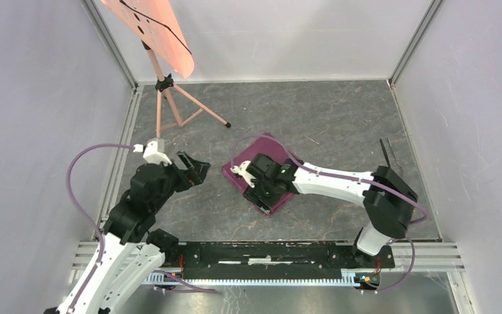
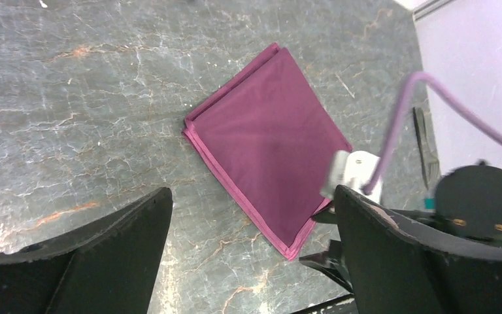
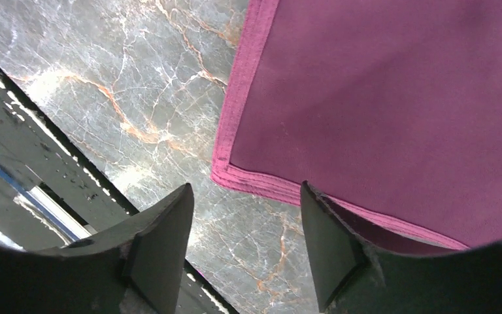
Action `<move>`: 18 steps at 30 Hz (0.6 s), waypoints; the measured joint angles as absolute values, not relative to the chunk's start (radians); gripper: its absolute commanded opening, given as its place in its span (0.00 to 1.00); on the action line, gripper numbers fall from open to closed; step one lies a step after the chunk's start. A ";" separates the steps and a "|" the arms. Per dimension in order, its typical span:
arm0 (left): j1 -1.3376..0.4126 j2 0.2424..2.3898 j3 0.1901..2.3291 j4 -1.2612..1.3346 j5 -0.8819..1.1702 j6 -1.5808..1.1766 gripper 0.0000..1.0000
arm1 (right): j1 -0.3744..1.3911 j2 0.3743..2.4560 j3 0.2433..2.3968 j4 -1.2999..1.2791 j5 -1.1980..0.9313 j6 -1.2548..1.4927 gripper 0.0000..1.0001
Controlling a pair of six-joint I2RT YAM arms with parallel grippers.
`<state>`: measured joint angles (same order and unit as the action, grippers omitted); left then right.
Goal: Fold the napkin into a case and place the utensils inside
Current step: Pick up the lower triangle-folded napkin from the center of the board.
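My right claw [image 3: 243,191] hangs partly open just above the bench [image 3: 137,78], with the near corner of the napkin [image 3: 392,98] straight ahead of the gap. One finger [image 3: 340,255] is already over the stacked hems and the other [image 3: 150,248] is over bare stone. The napkin lies flat, folded to a rough square, with double edges showing along two sides.

My left claw [image 2: 248,196] is spread wide, held high and off to the napkin's side, holding nothing. The utensils [image 2: 421,140] lie well beyond the cloth, out by the wall on my right claw's far side.

I judge the step to be another fold, to narrow this square toward a case. To do it well I should:

- drop low enough that the lower finger slides under every layer at the corner, not just the top one
- close on the hem itself, since the plain middle would bunch
- lift only a little and carry the edge across evenly

If only one layer is caught, the earlier fold could peel open. My left claw could pin the opposite edge to stop the cloth dragging.
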<state>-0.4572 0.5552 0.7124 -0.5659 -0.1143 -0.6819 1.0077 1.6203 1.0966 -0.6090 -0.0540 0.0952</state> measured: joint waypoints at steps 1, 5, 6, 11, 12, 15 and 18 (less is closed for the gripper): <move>-0.457 0.518 0.709 -0.584 -0.125 -0.689 1.00 | 1.016 1.641 1.108 -0.623 -0.056 0.095 0.60; -0.457 0.441 0.707 -0.631 -0.157 -0.704 1.00 | 1.038 1.708 1.147 -0.658 -0.056 0.095 0.58; -0.457 0.437 0.707 -0.643 -0.161 -0.707 1.00 | 1.042 1.718 1.151 -0.664 -0.054 0.096 0.58; -0.457 0.440 0.707 -0.679 -0.173 -0.707 1.00 | 1.057 1.769 1.182 -0.680 -0.049 0.098 0.59; -0.457 0.442 0.707 -0.682 -0.173 -0.707 1.00 | 1.060 1.778 1.188 -0.681 -0.048 0.099 0.59; -0.457 0.444 0.707 -0.683 -0.173 -0.707 1.00 | 1.069 1.802 1.200 -0.683 -0.041 0.101 0.60; -0.457 0.444 0.707 -0.683 -0.173 -0.707 1.00 | 1.076 1.829 1.212 -0.691 -0.033 0.103 0.59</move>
